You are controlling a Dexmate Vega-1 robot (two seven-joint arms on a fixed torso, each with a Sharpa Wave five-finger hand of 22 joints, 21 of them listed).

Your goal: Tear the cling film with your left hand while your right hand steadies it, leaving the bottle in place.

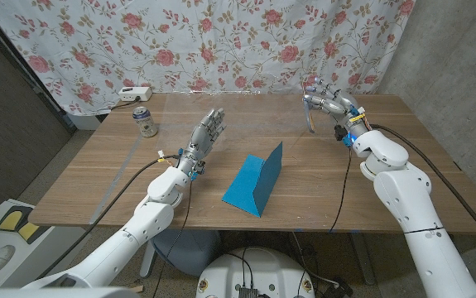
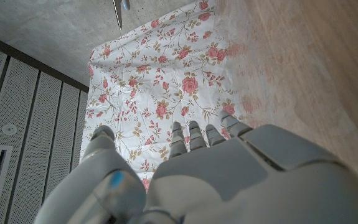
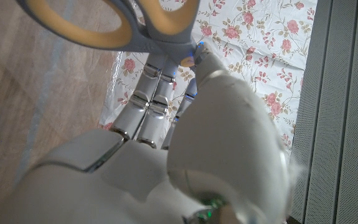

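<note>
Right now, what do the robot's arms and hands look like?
Both arms are glossy white rounded shells with black cables trailing along them. The left hand and right hand are silver-grey metal with jointed fingers. Small yellow and blue fittings sit at each wrist.

The scissors [image 3: 113,25] in the right robot hand [image 3: 166,118] are cut off by the right wrist view's edge, blades unseen. The can's [image 1: 145,122] label is too small to read. The blue panel's [image 1: 255,179] far face is hidden

A blue folded panel stands mid-table, a can [image 1: 145,122] far left.
</note>
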